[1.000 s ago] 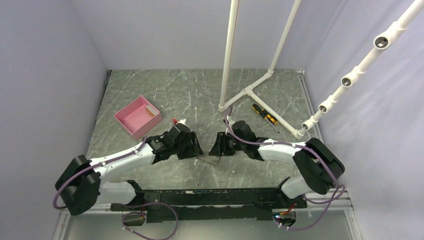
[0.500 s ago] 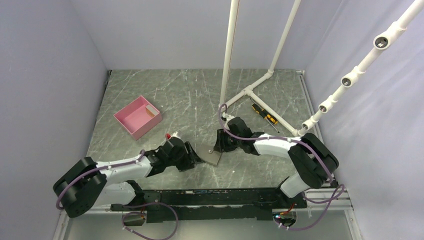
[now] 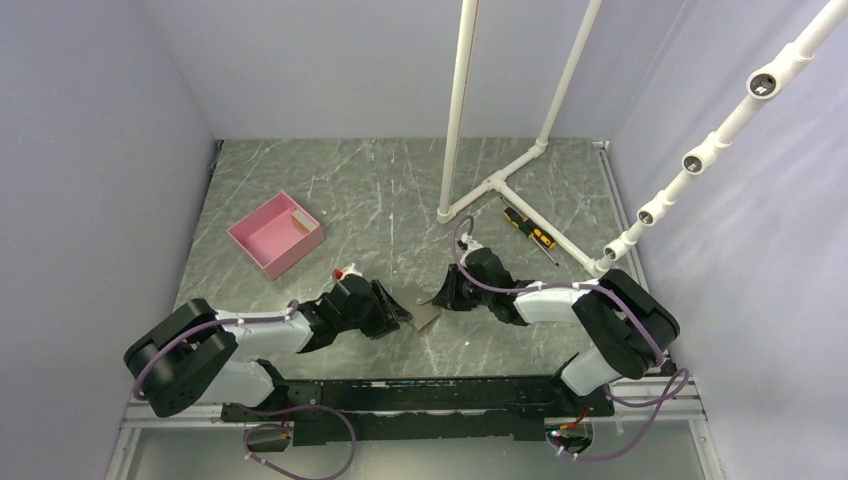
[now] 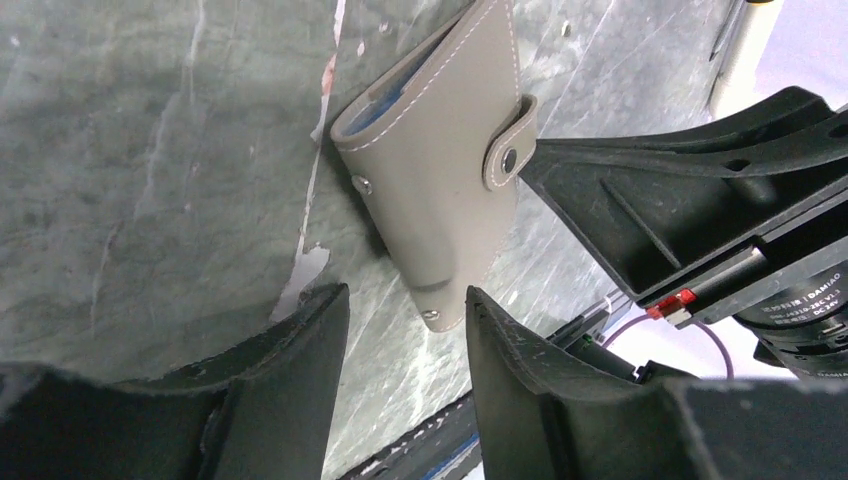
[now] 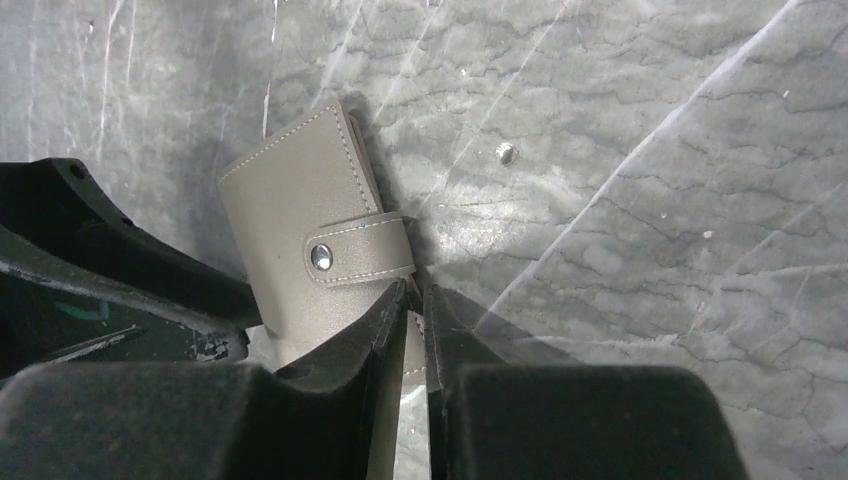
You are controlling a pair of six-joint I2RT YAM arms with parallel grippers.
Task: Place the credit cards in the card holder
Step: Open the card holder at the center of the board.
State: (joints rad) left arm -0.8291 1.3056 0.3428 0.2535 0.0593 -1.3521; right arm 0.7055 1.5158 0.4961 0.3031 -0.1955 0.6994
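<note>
The card holder (image 3: 426, 313) is a grey folded wallet with a snap strap, lying between the two grippers. In the left wrist view the holder (image 4: 440, 190) shows a blue lining at its far end. My left gripper (image 4: 405, 305) is open, and the holder's near corner sits just ahead of its fingertips without touching them. My right gripper (image 5: 412, 300) is shut on the edge of the holder (image 5: 300, 225), just below the strap. The same right gripper (image 3: 447, 296) tilts the holder up off the table. No credit card shows clearly.
A pink open box (image 3: 275, 234) stands at the left with a small orange-brown thing (image 3: 298, 222) against its inner wall. A yellow-and-black screwdriver (image 3: 527, 229) lies by the white pipe frame (image 3: 495, 182) at the back right. The black rail (image 3: 420, 392) runs along the near edge.
The left gripper has come down close to the holder and stands half open. The right gripper has come down and closed on the holder's edge.
</note>
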